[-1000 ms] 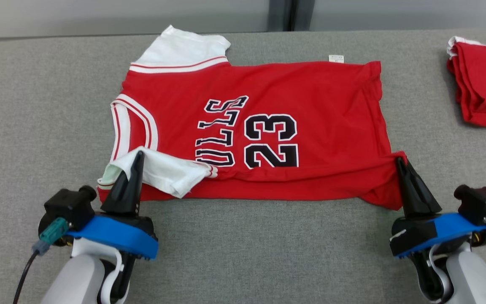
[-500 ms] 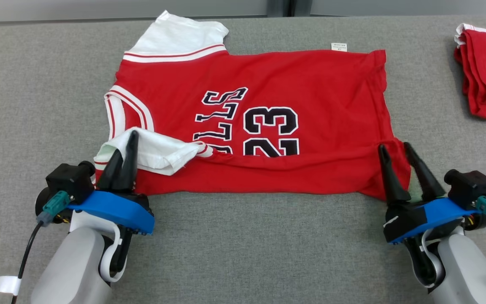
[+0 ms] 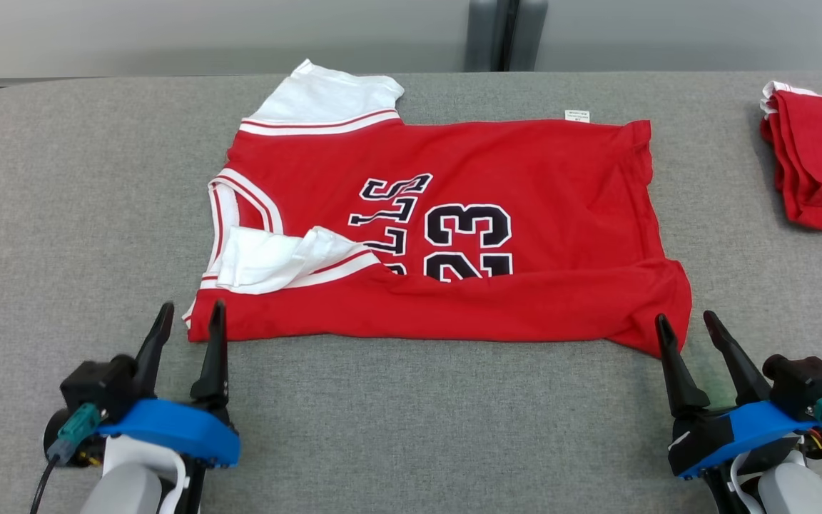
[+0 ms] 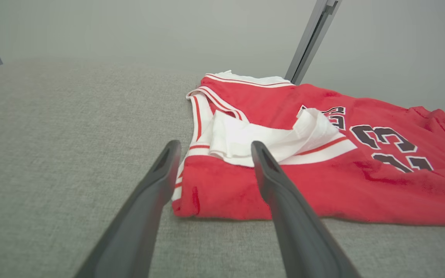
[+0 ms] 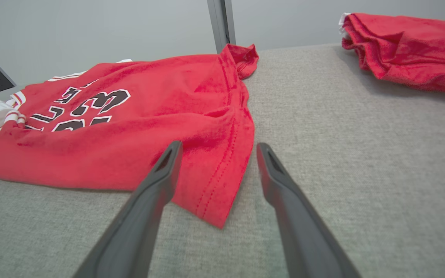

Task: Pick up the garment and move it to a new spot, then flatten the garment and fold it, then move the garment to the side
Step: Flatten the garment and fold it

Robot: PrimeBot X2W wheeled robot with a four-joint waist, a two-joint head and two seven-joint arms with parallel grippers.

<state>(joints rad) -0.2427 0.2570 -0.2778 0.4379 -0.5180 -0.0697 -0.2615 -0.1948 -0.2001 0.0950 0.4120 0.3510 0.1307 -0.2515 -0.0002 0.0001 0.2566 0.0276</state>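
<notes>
The garment (image 3: 454, 235), a red basketball jersey with white sleeves, lies flat on the grey cloth-covered tabletop (image 3: 411, 428), about midway between the left and right edges and closer to the far edge than the grippers are. Its neck points toward the left edge and its hem toward the right edge. The far sleeve (image 3: 325, 100) lies spread out toward the far edge. The near sleeve (image 3: 275, 257) is turned back, rumpled, over the red chest beside the striped collar (image 3: 229, 214). A fold of red cloth along the near side overlaps the bottom of the black number 23 (image 3: 468, 239) and part of the lettering next to it. A small white label (image 3: 576, 116) sticks out from the garment's far side.

The left gripper (image 3: 192, 305) sits at the garment's near-left corner with its two dark fingers spread apart and nothing clamped between them. In the left wrist view that red corner lies on the tabletop in the gap between the fingers (image 4: 149, 200). The right gripper (image 3: 683, 316) sits at the near-right corner, likewise spread wide and empty. In the right wrist view the pointed hem corner lies loose on the tabletop between its fingers (image 5: 145, 208). I cannot tell whether either gripper's fingers brush the cloth.

A second red garment (image 3: 818, 171), folded into a pile, rests near the far-right corner of the tabletop, well apart from the jersey. Behind the far edge stands a pale wall with a dark vertical post (image 3: 507, 36).
</notes>
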